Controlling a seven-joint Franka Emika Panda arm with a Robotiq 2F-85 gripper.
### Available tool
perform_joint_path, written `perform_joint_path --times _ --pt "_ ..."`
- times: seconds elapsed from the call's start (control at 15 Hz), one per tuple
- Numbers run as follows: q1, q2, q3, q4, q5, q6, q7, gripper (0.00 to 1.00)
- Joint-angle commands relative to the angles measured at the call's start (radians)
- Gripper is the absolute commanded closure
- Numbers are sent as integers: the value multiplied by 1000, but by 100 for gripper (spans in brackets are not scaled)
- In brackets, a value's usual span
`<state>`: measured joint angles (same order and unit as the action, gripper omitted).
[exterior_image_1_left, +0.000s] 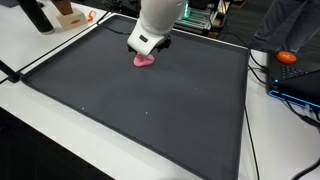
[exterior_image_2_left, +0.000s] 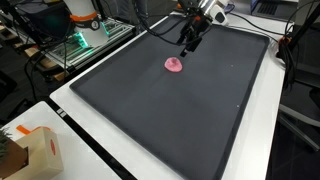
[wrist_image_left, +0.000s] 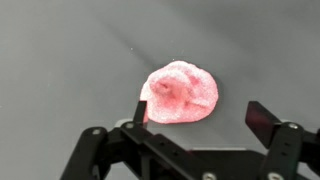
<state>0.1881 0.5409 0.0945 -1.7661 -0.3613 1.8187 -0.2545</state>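
In an exterior view the arm is cut off by the top edge, and the hand (exterior_image_1_left: 152, 48) covers the far part of the pink lump (exterior_image_1_left: 145, 61). What the lump is made of is hard to make out. In the wrist view its near edge is clear of the hand's body, but one finger (wrist_image_left: 140, 108) stands in front of its side, so whether they touch cannot be told. The hand is spread wide and holds nothing, poised low over the lump, which lies beyond the fingertips on the black mat (exterior_image_1_left: 150, 115) covering the counter (exterior_image_1_left: 35, 125), towards the mat's far side.
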Motion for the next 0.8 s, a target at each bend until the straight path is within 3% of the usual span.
perform_joint_path --times 0.0,0.4,0.73 --pt "-37 -73 15 -73 59 34 19 0" --pt "-81 -152 4 -141 191 164 99 0" --pt "-89 -226 -18 -228 182 309 190 0"
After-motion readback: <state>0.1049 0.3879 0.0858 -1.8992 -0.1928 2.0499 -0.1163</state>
